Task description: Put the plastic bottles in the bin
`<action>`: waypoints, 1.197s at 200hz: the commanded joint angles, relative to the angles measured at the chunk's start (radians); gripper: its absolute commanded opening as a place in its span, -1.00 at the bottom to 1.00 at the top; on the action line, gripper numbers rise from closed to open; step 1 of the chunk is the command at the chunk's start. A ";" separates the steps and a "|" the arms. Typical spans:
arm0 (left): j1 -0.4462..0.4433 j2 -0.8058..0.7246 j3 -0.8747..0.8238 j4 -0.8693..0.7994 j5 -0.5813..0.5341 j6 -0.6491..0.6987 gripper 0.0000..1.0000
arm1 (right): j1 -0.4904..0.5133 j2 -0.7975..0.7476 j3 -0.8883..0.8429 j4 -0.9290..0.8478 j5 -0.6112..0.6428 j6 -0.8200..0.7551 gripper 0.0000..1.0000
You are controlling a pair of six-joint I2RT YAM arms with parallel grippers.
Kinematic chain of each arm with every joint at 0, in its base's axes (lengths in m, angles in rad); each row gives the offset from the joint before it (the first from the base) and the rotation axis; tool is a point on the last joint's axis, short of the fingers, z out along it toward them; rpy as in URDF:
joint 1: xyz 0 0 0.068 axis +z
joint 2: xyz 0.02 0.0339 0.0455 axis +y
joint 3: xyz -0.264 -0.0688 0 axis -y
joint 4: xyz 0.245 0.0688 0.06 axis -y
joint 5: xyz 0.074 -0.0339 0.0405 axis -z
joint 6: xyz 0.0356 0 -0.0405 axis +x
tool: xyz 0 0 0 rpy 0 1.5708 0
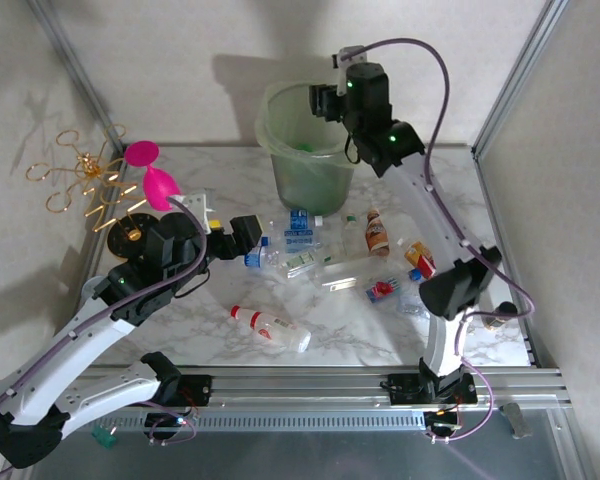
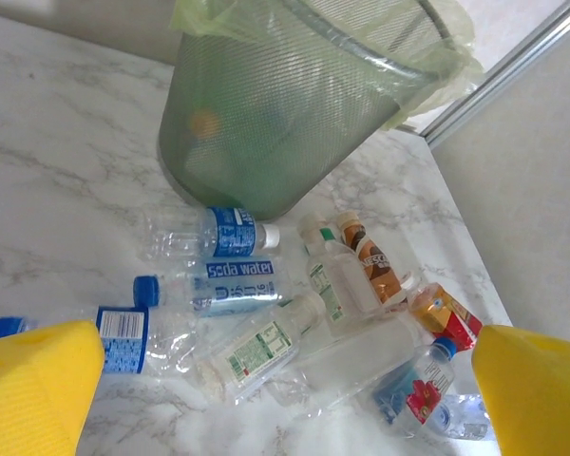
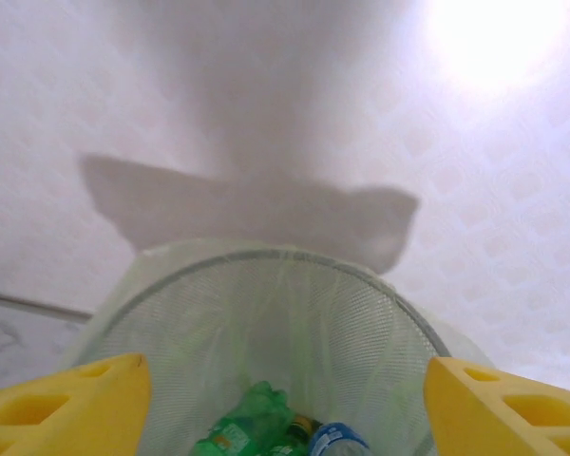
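1. Yellow fingers [image 2: 33,385] of your left gripper [image 2: 285,399] stood wide apart with nothing between them, poised above the loose bottles [image 2: 266,313] on the table [image 2: 57,171].
2. Between those fingers, lower down, lay a blue-labelled bottle [image 2: 128,337] and a white-labelled bottle [image 2: 256,351]. Both were on their sides and touching their neighbours in the heap. Neither was touched by the fingers.
3. Your right gripper [image 3: 285,399] hung over the mouth of the bin [image 3: 266,256], jaws apart and empty. A green bottle [image 3: 242,427] and a blue-labelled bottle [image 3: 334,439] lay at the bottom of the bin.
4. Step in hand, as I judged it: the drop-off on the right was finished and a pick on the left was about to begin. Most of the bottles lay on the table, so the task was far from done.
5. The next move called for you to lower the left gripper onto one bottle, set the fingers square across its body and close gently. Thin plastic would likely buckle or slip.
6. A red-capped bottle [image 1: 272,328] lay by itself near the front edge, well apart from both grippers.
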 commanded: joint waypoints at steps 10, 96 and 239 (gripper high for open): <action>-0.006 0.007 0.017 -0.135 -0.096 -0.187 0.99 | 0.060 -0.194 -0.272 0.149 0.014 0.114 0.58; 0.018 0.052 -0.188 -0.297 0.048 -0.642 0.88 | 0.085 -0.718 -0.977 0.344 0.068 0.275 0.58; 0.009 0.167 -0.498 -0.061 0.191 -1.042 0.63 | 0.086 -0.996 -1.189 0.308 0.250 0.247 0.60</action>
